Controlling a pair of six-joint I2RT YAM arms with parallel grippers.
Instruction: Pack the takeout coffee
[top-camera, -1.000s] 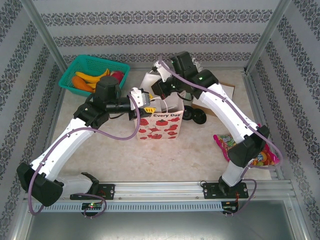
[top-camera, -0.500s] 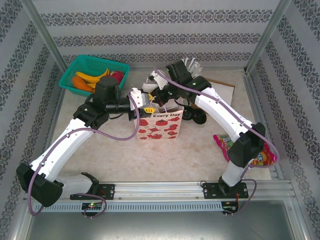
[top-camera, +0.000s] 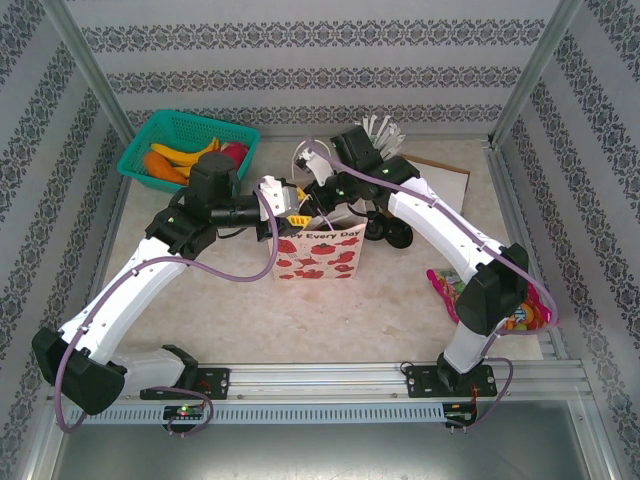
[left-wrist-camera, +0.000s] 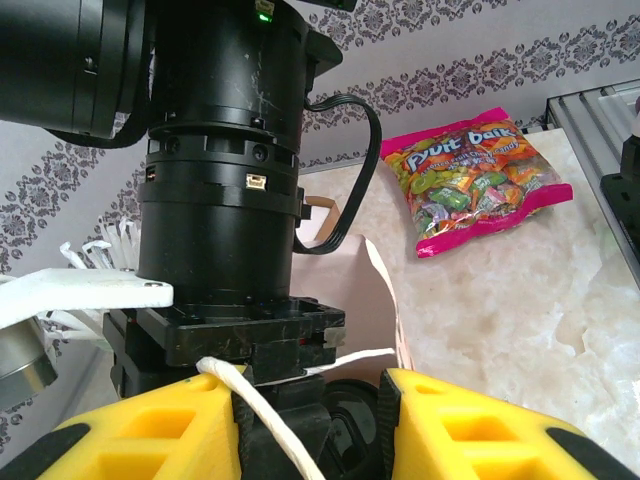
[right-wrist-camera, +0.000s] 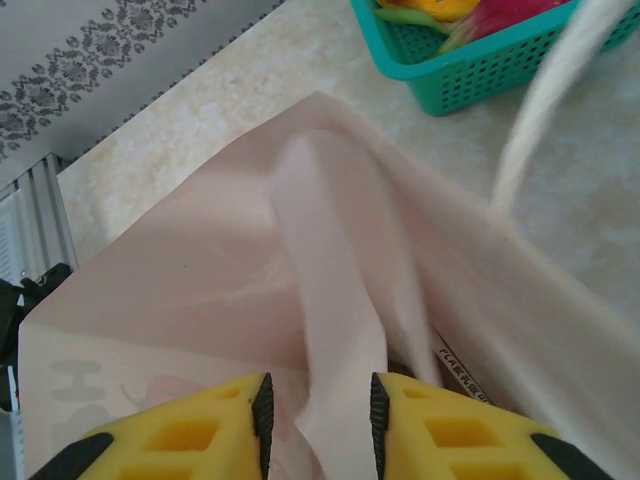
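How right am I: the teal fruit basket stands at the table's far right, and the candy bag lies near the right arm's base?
No: the top external view shows the teal fruit basket at the far left of the table. The candy bag lies near the right arm's base.

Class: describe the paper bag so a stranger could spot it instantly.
Start at the pale table; near its middle, right of the green basket, stands a paper bag. It alone is upright, printed with red shapes and the words Every Day, unlike the sweet packet lying flat.
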